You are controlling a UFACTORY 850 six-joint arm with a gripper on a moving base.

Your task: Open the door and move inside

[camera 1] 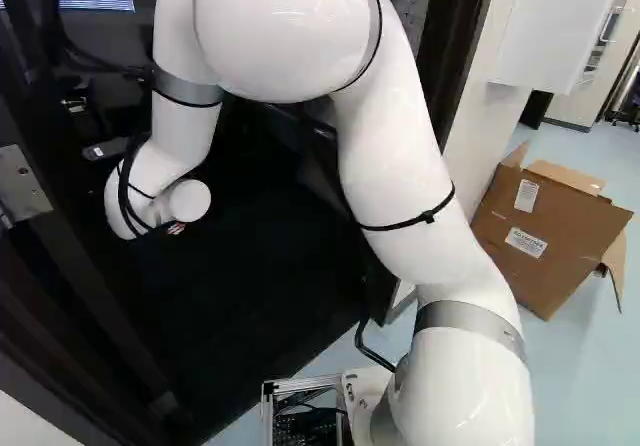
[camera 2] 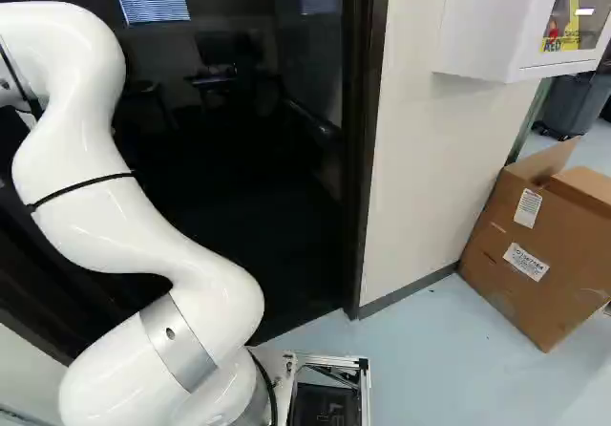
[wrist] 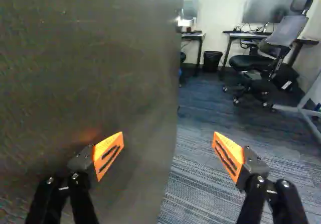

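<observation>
Your gripper (wrist: 168, 146) had its jaws set wide apart, with nothing clamped between them. In the wrist view, one orange pad (wrist: 108, 153) lay in front of the broad face of the door (wrist: 115, 63); the other lay past the door's free edge, over the striped carpet (wrist: 200, 189). That edge ran upright between the two fingers; whether either finger touched it, you could not tell. The door stood open.

Ahead of the gripper, you had a wheeled chair (wrist: 253, 63) on the carpet, near the front edge of a desk (wrist: 246, 34), and a wastebasket (wrist: 212, 62) beside the same desk.

Your arm (camera 1: 395, 156) rose from its lowest joint and reached across the dark doorway, the door frame (camera 2: 367, 139) standing to its right. Next to the frame ran a pale wall (camera 2: 430, 149) carrying a white cabinet (camera 2: 496, 25) high up. A cardboard box (camera 2: 544, 254), flaps open, sat tilted on the floor (camera 2: 420, 369) beside the wall's bottom edge.
</observation>
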